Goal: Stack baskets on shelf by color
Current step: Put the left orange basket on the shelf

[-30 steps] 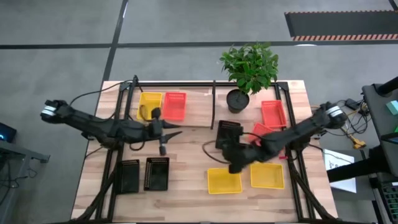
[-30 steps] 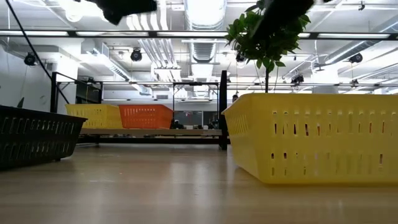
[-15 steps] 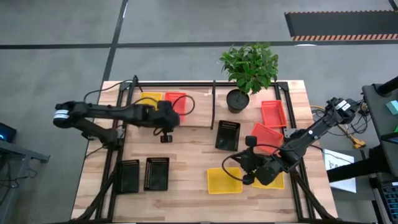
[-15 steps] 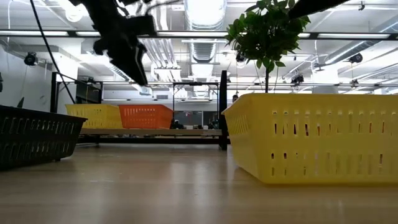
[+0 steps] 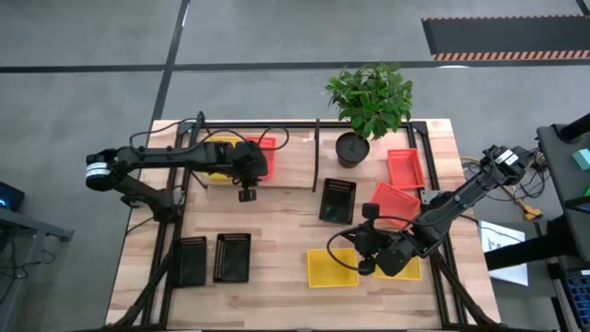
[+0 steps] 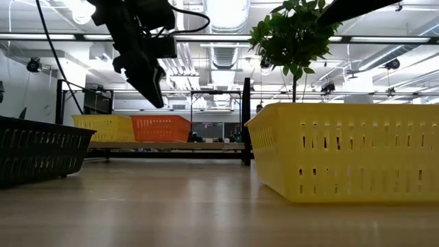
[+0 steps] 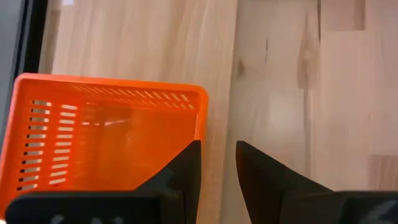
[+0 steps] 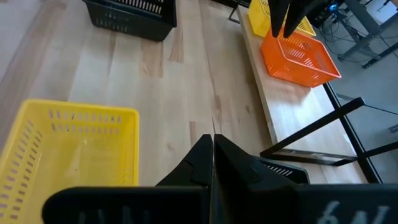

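An orange basket (image 7: 106,137) and a yellow basket (image 5: 219,153) rest by their bottoms on the shelf (image 5: 295,159), far left. My left gripper (image 7: 217,155) hangs open, tipped down, over the orange basket's end wall; in the low view the gripper (image 6: 154,96) is clear above that basket (image 6: 161,128). My right gripper (image 8: 211,142) is shut on nothing and hovers (image 5: 361,243) over the table between a black basket (image 5: 337,200) and two yellow baskets (image 5: 332,267) (image 5: 398,265). Two red baskets (image 5: 406,168) (image 5: 395,198) lie at the right.
A potted plant (image 5: 355,143) stands on the table beside the shelf. Two black baskets (image 5: 192,260) (image 5: 232,256) lie at the near left. Black shelf rods (image 5: 316,152) divide the shelf's sections. Bare tabletop lies in the middle (image 5: 277,221).
My left gripper has swung toward the table's far edge and tipped from nearly level to pointing steeply down, ending over the orange basket on the shelf. My right arm has swung toward the near edge over the yellow baskets, its gripper staying shut.
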